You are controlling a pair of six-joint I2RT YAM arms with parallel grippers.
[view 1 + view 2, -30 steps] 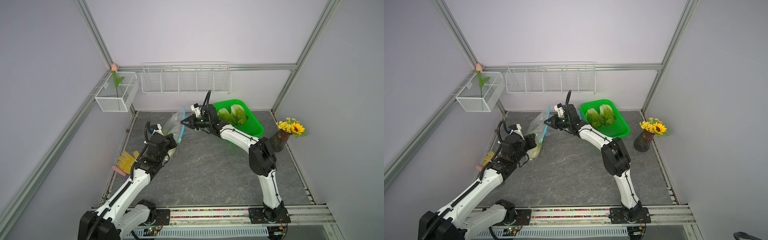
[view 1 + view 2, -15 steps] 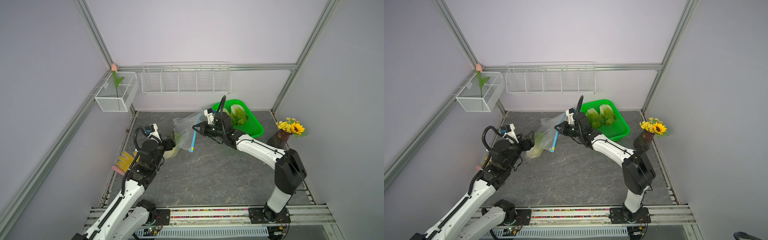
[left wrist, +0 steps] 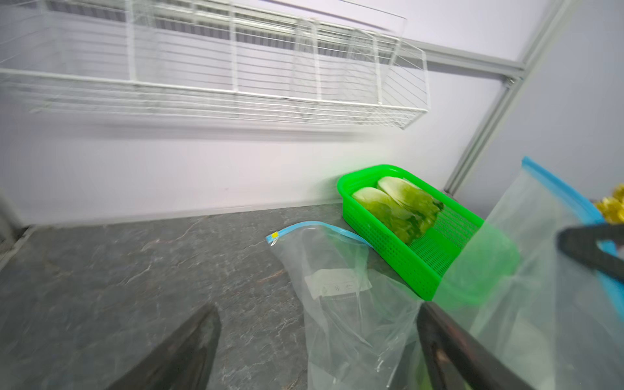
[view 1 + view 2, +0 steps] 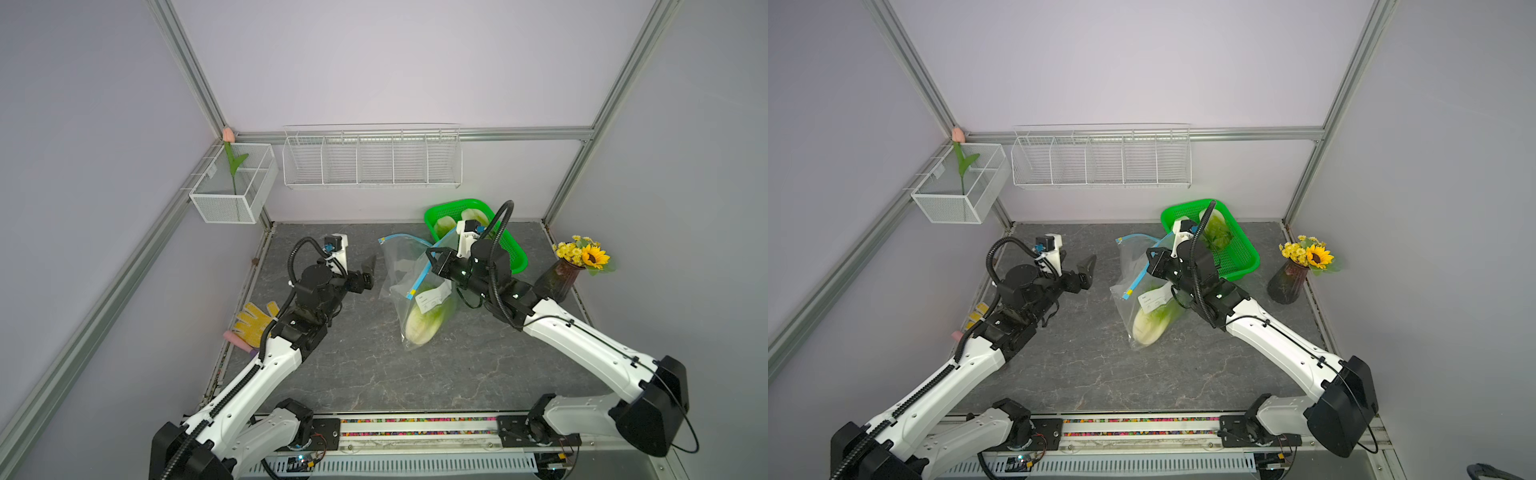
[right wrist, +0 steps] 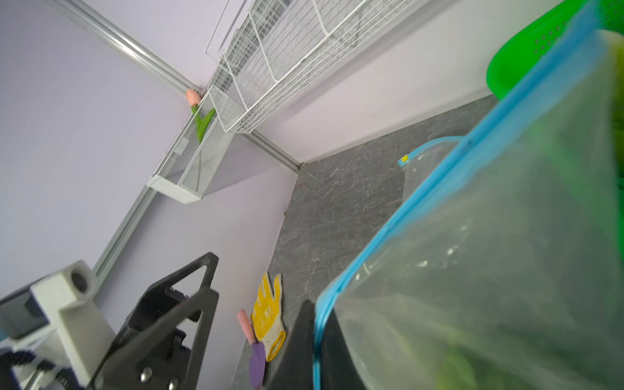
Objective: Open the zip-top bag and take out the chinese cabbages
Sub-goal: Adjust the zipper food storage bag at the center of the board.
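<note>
Blur smears the right wrist view: the clear plastic zip-top bag with a blue zipper strip (image 5: pixel 489 253) fills its right half, and what lies inside is only a green haze. In both top views the right arm's wrist covers part of the bright green perforated plastic basket (image 4: pixel 515 253) at the upper right of the floor, half hiding its load. The left wrist view shows that load plainly, but the left gripper (image 3: pixel 317 306) is cut off at the lower edge, with only two dark fingers (image 3: pixel 182 351) showing. The yellow knitted work glove (image 4: pixel 254 319) at the left edge of the grey marbled tabletop (image 4: pixel 374 374) is partly under the left arm. The pink and purple thing beside it is too small to name.

A second ago both grippers held the bag at the upper left of the floor. Now the left gripper has let go: its jaws stand wide apart with nothing between them, just left of the bag and clear of it. The bag has moved to mid-frame and hangs from the right gripper (image 4: pixel 432 257), which is pinched tight on the blue strip.

The bag's mouth looks shut. One light-green, white-based chinese cabbage (image 4: pixel 420 328) lies in its lower end, down at the tabletop. Two more chinese cabbages (image 3: pixel 395 206) lie side by side in the basket. The white mesh box (image 4: pixel 232 203) at upper left holds a pink tulip (image 4: pixel 227 135), and the dark vase (image 4: pixel 557 282) at right holds yellow flowers.
</note>
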